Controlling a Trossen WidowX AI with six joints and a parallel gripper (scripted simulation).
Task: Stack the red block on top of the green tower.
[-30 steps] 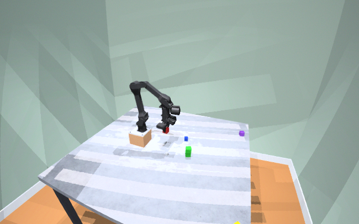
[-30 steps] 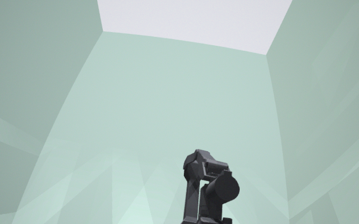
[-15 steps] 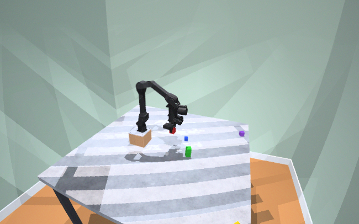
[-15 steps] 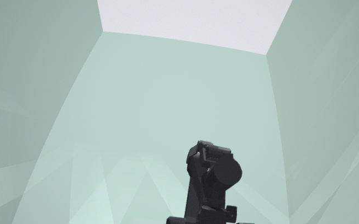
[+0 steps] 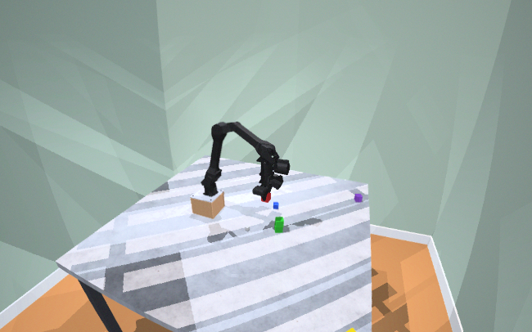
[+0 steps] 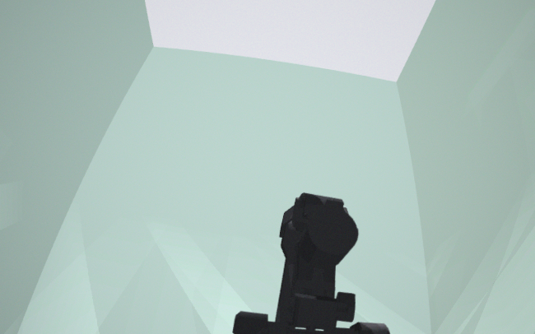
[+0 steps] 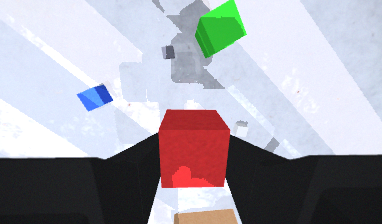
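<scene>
Red block point(image 7: 193, 148) clamped in gripper point(image 7: 193, 165), above table; green tower point(image 5: 278, 224) upright, well apart.
</scene>
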